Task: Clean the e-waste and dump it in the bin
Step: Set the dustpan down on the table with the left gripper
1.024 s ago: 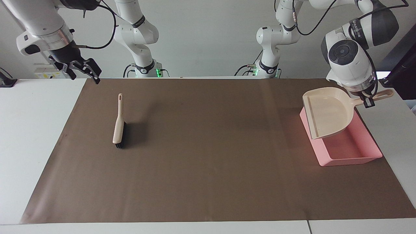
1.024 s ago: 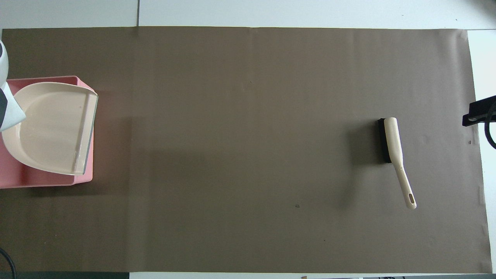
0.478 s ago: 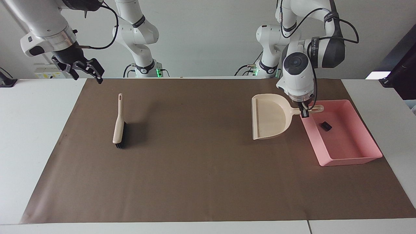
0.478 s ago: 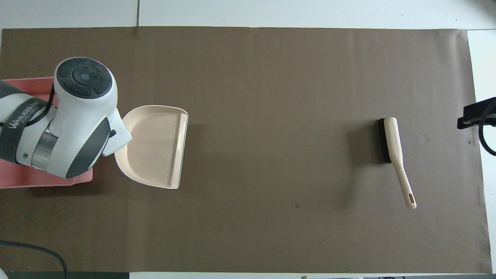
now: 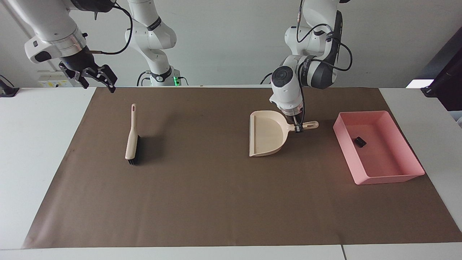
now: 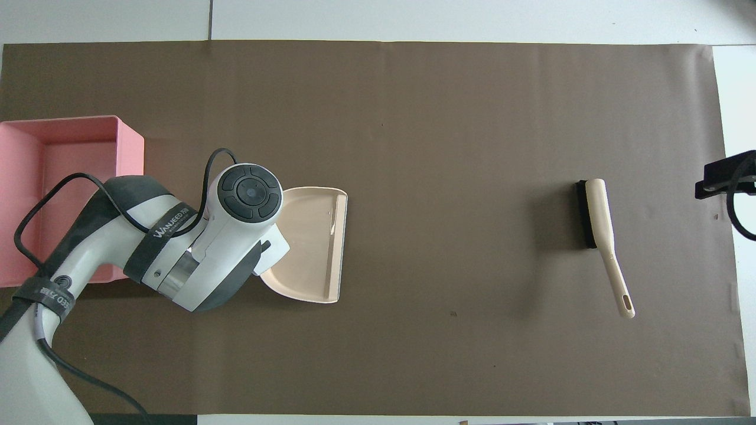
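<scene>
The pink bin (image 5: pixel 391 178) stands at the left arm's end of the brown mat and also shows in the overhead view (image 6: pixel 131 147). One black blocky e-waste piece (image 5: pixel 360 141) lies inside it. The white-grey piece is not in view. My left gripper (image 5: pixel 298 127) is shut on the handle of the beige dustpan (image 5: pixel 267 134), which sits level and low beside the bin, toward the table's middle. I cannot tell whether the pan touches the mat. In the overhead view my wrist hides the handle and only the pan (image 6: pixel 313 245) shows. My right gripper (image 5: pixel 94 78) is open and empty, raised.
A beige brush (image 5: pixel 131 135) with black bristles lies on the mat toward the right arm's end, also in the overhead view (image 6: pixel 599 227). The brown mat (image 5: pixel 216 202) covers most of the white table. My right gripper hangs near the middle of the mat's edge at the right arm's end.
My left gripper carried the dustpan off the bin toward the table's middle and levelled it. The bin is uncovered, showing the black piece. The right gripper barely moved.
</scene>
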`<state>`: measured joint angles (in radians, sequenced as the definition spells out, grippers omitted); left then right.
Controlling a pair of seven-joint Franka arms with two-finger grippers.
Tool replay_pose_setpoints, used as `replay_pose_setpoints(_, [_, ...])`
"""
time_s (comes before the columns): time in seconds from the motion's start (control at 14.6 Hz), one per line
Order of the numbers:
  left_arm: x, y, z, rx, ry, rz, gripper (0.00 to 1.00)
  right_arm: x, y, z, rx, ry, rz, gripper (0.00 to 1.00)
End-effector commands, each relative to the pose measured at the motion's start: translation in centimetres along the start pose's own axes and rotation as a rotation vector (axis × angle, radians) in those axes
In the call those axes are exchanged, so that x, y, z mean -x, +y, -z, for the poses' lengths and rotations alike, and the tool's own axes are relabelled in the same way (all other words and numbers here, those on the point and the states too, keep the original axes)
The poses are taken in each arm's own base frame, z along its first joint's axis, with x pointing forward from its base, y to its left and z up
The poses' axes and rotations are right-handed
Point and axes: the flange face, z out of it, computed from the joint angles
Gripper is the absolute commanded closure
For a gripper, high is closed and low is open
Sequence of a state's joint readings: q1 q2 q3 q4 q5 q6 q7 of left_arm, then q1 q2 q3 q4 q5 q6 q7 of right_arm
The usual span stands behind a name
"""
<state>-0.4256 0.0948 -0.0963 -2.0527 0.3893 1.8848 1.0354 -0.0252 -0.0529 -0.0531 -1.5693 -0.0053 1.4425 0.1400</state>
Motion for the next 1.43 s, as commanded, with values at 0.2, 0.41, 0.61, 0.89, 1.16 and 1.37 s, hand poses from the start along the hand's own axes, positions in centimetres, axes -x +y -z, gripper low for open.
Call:
replay_pose_setpoints(0.2, [-4.5,1.1,-1.2,-0.008,0.017,0.030,0.98,0.7,0.0,0.1,-0.019,-0.002,0.023,0.00])
replay_pose_setpoints(0.41, [-4.9,1.2,-1.6,0.003,0.010,0.029,0.83,0.7,-0.1,0.2,-0.005,0.004,0.046,0.00])
replay_pose_setpoints(0.61, [-4.5,1.2,-1.1,0.003,0.007,0.042,0.47,0.4,-0.1,0.2,0.000,0.017,0.083,0.00])
replay_pose_setpoints(0.89, [-1.4,1.4,0.7,0.011,-0.002,0.210,0.16,0.3,-0.3,0.2,0.049,0.034,0.141,0.00])
replay_pose_setpoints(1.16, [5.2,0.5,0.4,0.049,-0.006,0.515,0.03,-0.7,-0.7,0.7,0.046,0.025,0.128,0.00])
replay_pose_setpoints(1.37, [9.7,-0.2,-0.1,0.068,0.003,0.729,0.03,-0.7,-1.0,0.5,0.037,0.017,0.074,0.00])
